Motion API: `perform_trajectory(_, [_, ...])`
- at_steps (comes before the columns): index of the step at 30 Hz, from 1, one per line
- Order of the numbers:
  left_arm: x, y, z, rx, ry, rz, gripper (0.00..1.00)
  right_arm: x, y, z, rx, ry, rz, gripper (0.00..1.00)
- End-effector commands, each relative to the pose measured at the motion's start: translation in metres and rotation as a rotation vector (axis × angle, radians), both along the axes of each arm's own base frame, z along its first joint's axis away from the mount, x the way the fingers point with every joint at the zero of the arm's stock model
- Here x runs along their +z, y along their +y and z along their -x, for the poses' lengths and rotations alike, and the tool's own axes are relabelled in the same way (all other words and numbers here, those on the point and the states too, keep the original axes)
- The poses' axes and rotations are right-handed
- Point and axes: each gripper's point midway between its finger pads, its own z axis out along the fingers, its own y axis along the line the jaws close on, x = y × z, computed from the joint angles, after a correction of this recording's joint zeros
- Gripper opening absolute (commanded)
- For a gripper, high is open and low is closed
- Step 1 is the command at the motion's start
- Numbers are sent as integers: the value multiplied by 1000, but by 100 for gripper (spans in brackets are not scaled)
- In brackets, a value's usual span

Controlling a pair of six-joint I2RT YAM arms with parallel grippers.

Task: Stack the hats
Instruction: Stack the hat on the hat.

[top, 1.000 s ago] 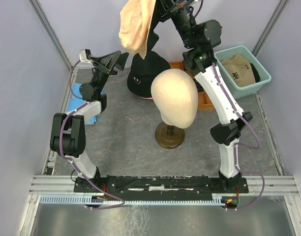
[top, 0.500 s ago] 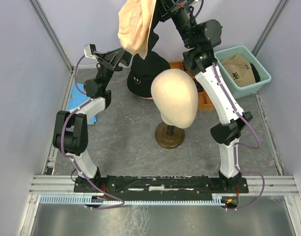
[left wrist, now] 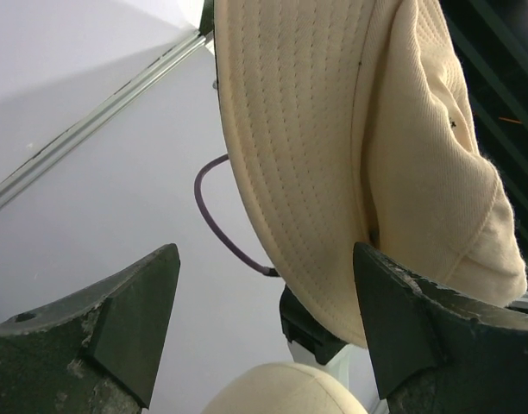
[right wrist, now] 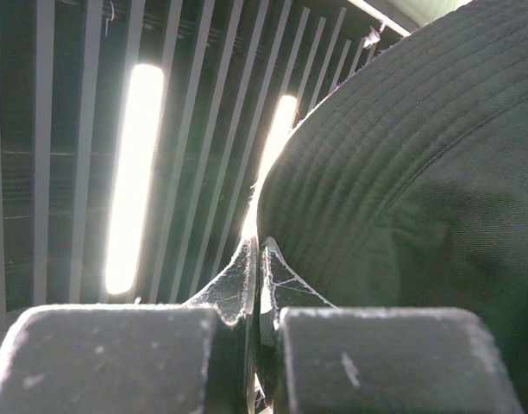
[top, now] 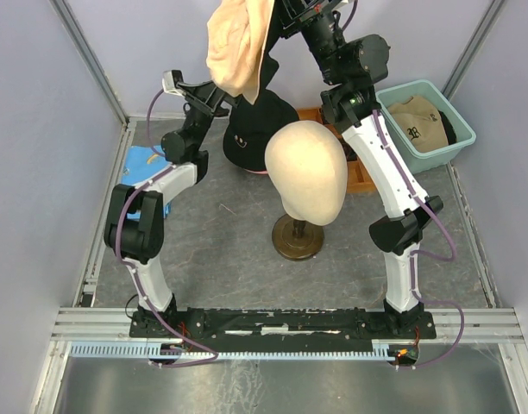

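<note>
beige hat (top: 234,47): plain, stitched brim, hanging limp high in the air at 12 o'clock, pinched at its top | black cap (top: 254,129): pale logo on its 9 o'clock side, resting crown-up at 12 o'clock | pink hat (top: 258,172): only a thin rim showing under the black cap | tan cap (top: 417,121): black emblem up, at 2 o'clock

A cream egg-shaped mannequin head (top: 305,168) stands upright on a round brown stand (top: 298,239) near the middle of the grey desk (top: 221,250). A teal tub (top: 440,158) sits at the far right. A flat blue item (top: 143,164) lies at the left edge. A brown tray (top: 361,177) sits just behind the head.
</note>
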Motion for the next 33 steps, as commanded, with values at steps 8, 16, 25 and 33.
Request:
perform_trajectory(8, [50,3,49,-63,-229,140,80,21,-21,23,-7,-77,-83,0])
perform_trajectory(16, [47,7,57,-59,-208,135,50,20,-26,17,-17,-78,-92,0])
perform_trajectory(25, [58,10,55,-72,-229,170,34,16,-29,16,-22,-71,-90,0])
perform_trajectory(33, [64,5,54,-99,-248,177,35,16,-28,16,-17,-68,-90,0])
